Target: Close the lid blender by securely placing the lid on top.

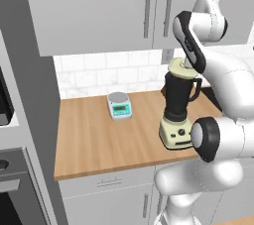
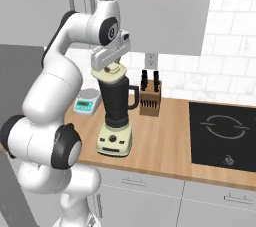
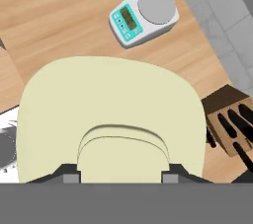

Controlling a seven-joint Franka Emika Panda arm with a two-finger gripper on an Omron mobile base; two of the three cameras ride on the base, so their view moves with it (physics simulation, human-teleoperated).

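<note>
Cream-yellow, the lid (image 2: 112,72) is sitting at the top of the blender (image 2: 116,116), the gripper (image 3: 116,174) clamping its raised knob. Seating step is underway; full contact with the jar rim appears likely but is not clear. Next: pressing straight down, then releasing.

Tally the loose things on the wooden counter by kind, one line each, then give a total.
Blender: 1
Lid, sitting at the top of the blender jar under the gripper: 1
Scale with teal display: 1
Knife block: 1
Total: 4
</note>
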